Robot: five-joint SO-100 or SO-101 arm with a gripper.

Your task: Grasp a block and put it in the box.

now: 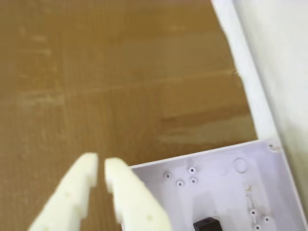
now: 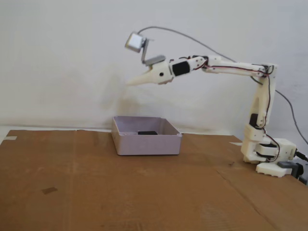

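A small black block [image 2: 147, 132] lies on the floor of the box [image 2: 147, 144], a shallow pale lavender tray on a brown cardboard-covered table [image 2: 96, 192]. In the wrist view only a dark corner of the block [image 1: 208, 224] shows at the bottom edge, inside the box [image 1: 226, 173]. The gripper [image 2: 130, 83] hangs high above the box's left side in the fixed view — well clear of it. Its cream fingers [image 1: 77, 192] sit nearly closed, a thin gap between the tips, holding nothing. The placing looks done. The likely remaining risk is a low swing of the arm [image 2: 231, 67] catching the light tray's rim and shifting it — or tipping the block out.
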